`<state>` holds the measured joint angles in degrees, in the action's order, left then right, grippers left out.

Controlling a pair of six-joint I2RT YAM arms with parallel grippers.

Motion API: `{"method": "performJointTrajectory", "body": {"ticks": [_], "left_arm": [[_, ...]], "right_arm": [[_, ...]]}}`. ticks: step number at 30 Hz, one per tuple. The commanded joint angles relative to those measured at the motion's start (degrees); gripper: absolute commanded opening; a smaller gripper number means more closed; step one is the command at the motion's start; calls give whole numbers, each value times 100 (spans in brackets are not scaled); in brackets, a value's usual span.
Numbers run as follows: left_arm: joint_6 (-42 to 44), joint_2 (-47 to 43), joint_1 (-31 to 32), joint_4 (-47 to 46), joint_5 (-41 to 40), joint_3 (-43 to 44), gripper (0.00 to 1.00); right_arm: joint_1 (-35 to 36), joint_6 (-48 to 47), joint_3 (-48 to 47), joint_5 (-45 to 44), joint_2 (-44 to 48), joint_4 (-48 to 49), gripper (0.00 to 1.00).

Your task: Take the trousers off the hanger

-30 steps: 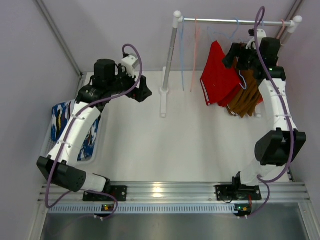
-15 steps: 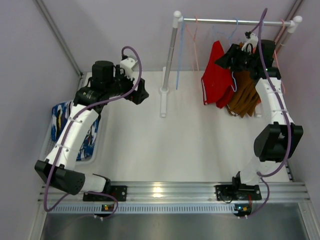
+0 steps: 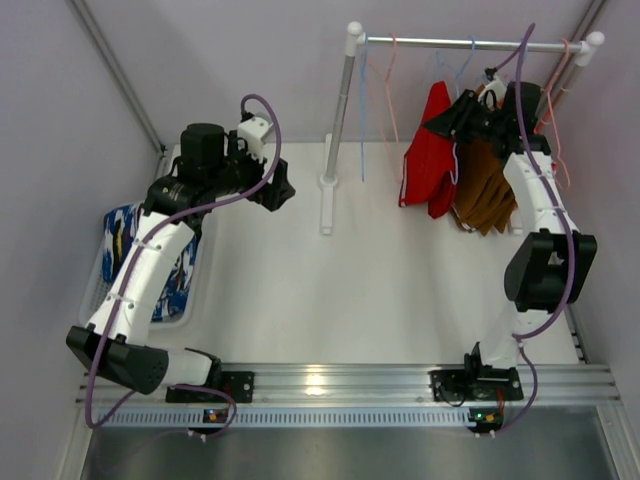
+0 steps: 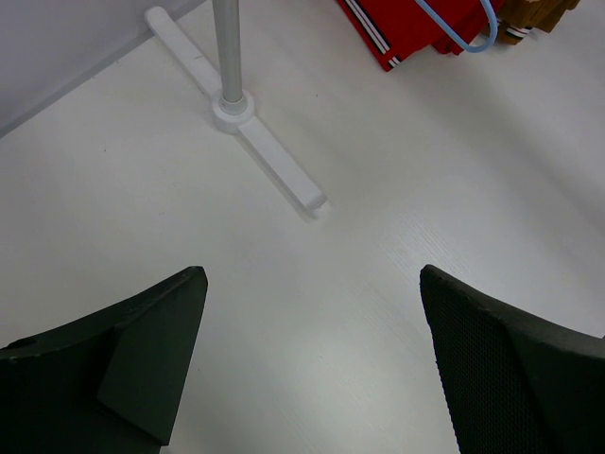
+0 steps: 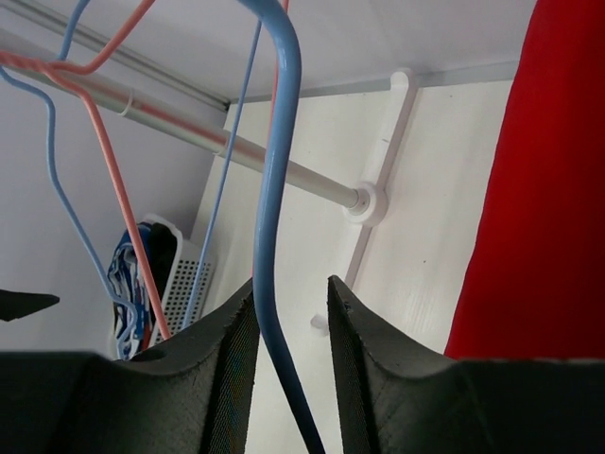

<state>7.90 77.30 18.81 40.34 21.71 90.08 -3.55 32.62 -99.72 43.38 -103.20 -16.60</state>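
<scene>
Red trousers and brown trousers hang on hangers from the rail at the back right. My right gripper is up by the rail between them. In the right wrist view its jaws stand narrow around the blue hanger wire; the wire lies against the left finger, with a gap to the right one. The red trousers fill the right edge there. My left gripper hovers wide open over bare table, nothing in it.
A white basket at the left holds blue-patterned trousers. The rack's post and foot stand mid-table. Empty blue and pink hangers dangle from the rail. A wall runs close behind the rack.
My right gripper moved left along the rail and its jaws narrowed around the blue hanger wire. The red trousers swung left. The left arm drifted slightly, still open.
</scene>
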Motion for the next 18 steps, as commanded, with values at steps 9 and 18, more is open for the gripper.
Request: {"method": "performJointTrajectory", "body": {"ticks": [9, 18], "left_arm": [[89, -66, 9, -35, 34, -52, 99], [71, -57, 9, -43, 52, -70, 99]], "right_arm": [[-58, 350, -381, 672, -7, 395, 22], [-146, 561, -671, 988, -78, 324, 0]]}}
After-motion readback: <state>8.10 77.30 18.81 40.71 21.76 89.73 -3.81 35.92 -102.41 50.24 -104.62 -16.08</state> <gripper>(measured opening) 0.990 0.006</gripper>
